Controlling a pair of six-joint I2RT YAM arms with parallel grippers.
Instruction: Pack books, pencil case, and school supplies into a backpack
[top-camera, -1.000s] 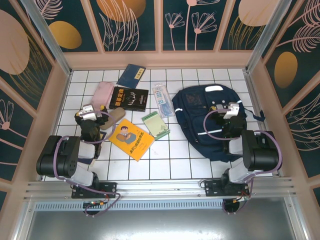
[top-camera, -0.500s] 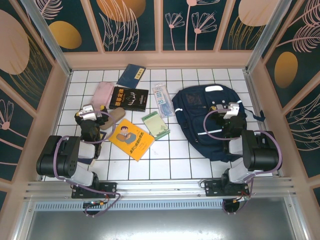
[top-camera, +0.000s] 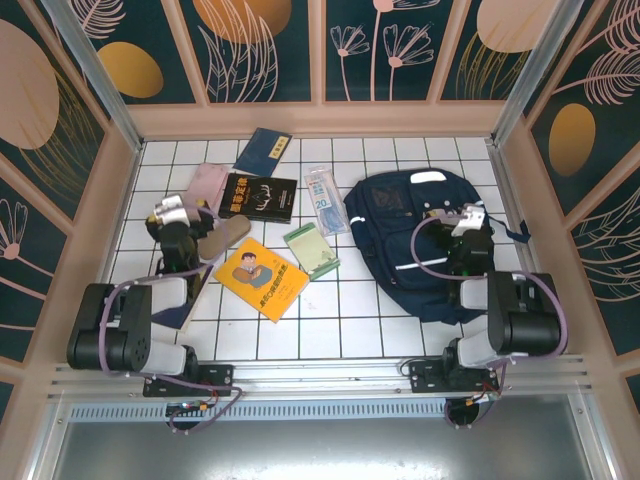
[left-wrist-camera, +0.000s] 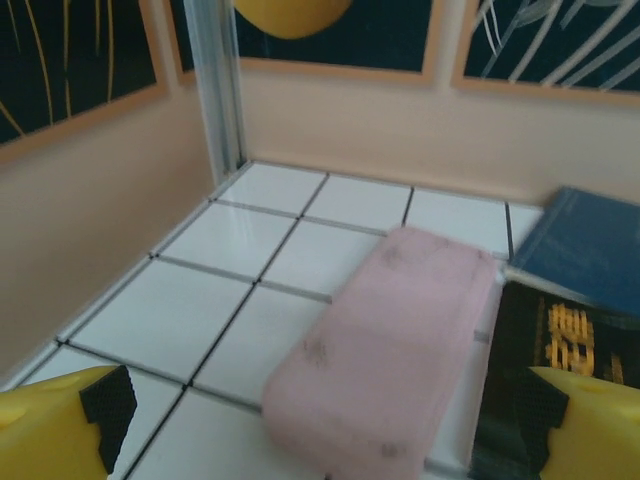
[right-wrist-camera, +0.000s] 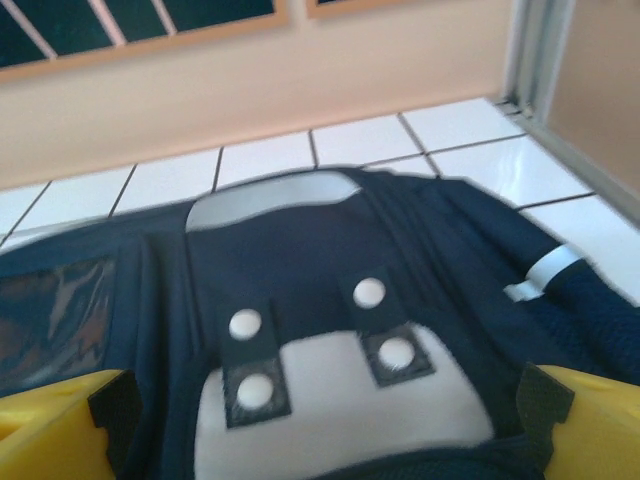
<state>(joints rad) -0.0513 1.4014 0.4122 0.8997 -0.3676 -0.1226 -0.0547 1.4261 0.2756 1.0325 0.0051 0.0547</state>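
Observation:
The navy backpack (top-camera: 400, 245) lies flat at the right of the tiled floor, and my right gripper (top-camera: 458, 216) hovers open over its upper part (right-wrist-camera: 300, 250), nothing between the fingers (right-wrist-camera: 60, 420). A pink pencil case (top-camera: 207, 184) lies at the left, with my left gripper (top-camera: 183, 214) open just short of its near end (left-wrist-camera: 390, 340). Beside it are the black book (top-camera: 257, 196) (left-wrist-camera: 540, 380) and, further back, the navy booklet (top-camera: 263, 151) (left-wrist-camera: 590, 245). The yellow-orange book (top-camera: 262, 277), green notepad (top-camera: 311, 248) and clear packet (top-camera: 322, 200) lie in the middle.
A tan oblong object (top-camera: 225, 234) lies right of the left gripper. Peach walls (top-camera: 320, 120) and metal posts enclose the floor on three sides. A metal rail (top-camera: 320, 375) runs along the near edge by the arm bases.
My left arm has stretched away from its base, bringing the gripper closer to the pink pencil case. The right gripper has shifted slightly right over the backpack. Both stay open.

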